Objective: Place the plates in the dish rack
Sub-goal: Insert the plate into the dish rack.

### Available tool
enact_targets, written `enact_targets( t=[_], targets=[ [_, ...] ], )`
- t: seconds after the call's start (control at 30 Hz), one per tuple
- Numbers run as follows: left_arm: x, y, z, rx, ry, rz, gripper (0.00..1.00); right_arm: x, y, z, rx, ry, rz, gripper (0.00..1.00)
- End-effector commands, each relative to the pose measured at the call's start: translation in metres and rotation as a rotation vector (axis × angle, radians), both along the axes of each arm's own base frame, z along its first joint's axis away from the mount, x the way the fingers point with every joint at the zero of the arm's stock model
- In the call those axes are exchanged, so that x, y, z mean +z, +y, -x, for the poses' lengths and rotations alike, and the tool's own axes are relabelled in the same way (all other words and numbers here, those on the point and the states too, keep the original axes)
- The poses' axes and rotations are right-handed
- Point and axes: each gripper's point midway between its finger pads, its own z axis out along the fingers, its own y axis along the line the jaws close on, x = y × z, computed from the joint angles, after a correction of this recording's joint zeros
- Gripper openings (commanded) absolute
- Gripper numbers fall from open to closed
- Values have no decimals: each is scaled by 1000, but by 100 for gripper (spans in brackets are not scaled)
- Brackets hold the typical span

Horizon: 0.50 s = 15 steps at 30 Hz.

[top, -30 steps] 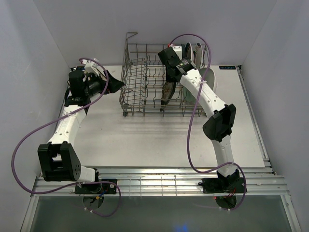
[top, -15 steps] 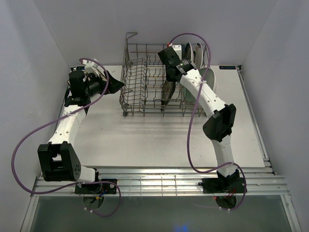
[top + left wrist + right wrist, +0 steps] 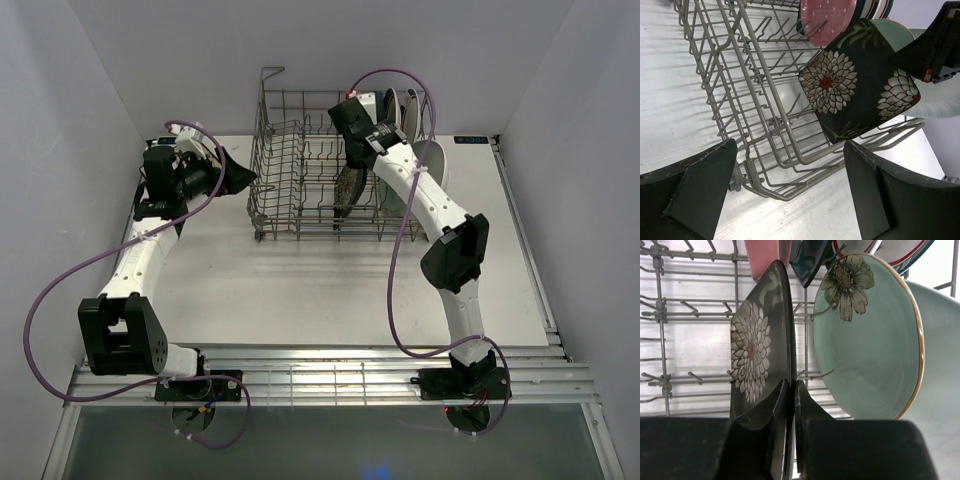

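1. The counter (image 3: 300, 290) was a flat, pale, matte slab. No plate lay loose on the part the top view showed.
2. The dish rack (image 3: 300, 225) stood at the counter's far side: a big grey wire basket with tall open sides and rows of thin upright tines. Its left half held nothing.
3. The plates were crowded on edge at the rack's right end. A glossy mint round plate (image 3: 865, 340) bore a painted flower and a tan rim. Behind it were a pink dotted plate (image 3: 827, 17), a dark teal square plate (image 3: 810, 260) and a teal-and-red-rimmed round plate (image 3: 905, 252). A pale curved surface lay right of the mint one, but I could not tell what it was.
4. The dark floral square plate (image 3: 752, 355) was glazed black with white chrysanthemums. It stood upright among the tines, just left of the mint plate.
5. The right claw (image 3: 791, 390) was clenched on that plate's near edge.
6. The left claw (image 3: 790, 165) hung released beside the rack, grasping nothing.
7. Loading looked nearly finished, with letting go of this plate the step left.
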Motion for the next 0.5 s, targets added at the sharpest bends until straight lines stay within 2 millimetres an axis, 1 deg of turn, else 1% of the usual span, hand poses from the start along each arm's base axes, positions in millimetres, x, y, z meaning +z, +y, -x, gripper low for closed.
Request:
enact_targets(
  t=[0.0, 0.07, 0.1, 0.13, 0.2, 0.27, 0.3, 0.33, 0.43, 0.47],
  targets=[
    [13, 1, 7, 6, -39, -12, 98, 24, 8, -3, -2, -95, -39, 8],
    [13, 1, 7, 8, -40, -14, 98, 29, 7, -3, -9, -117, -23, 8],
    [13, 1, 7, 8, -40, -14, 98, 34, 9, -2, -7, -135, -25, 8],
    [13, 1, 7, 8, -42, -14, 98, 36, 5, -2, -17, -145, -7, 8],
    [12, 0, 6, 5, -39, -13, 98, 43, 10, -1, -13, -171, -7, 8],
    [12, 1, 7, 5, -35, -13, 98, 47, 9, 0, -21, -191, 16, 8],
    [11, 0, 7, 3, -34, -13, 98, 51, 13, 2, -13, -209, 13, 8],
    [10, 1, 7, 4, -32, -14, 98, 52, 13, 3, -15, -218, 35, 8],
    [11, 2, 8, 8, -34, -19, 98, 61, 17, 6, -25, -263, 52, 8],
    [10, 1, 8, 6, -35, -20, 98, 60, 17, 8, -22, -269, 73, 8]
  ],
)
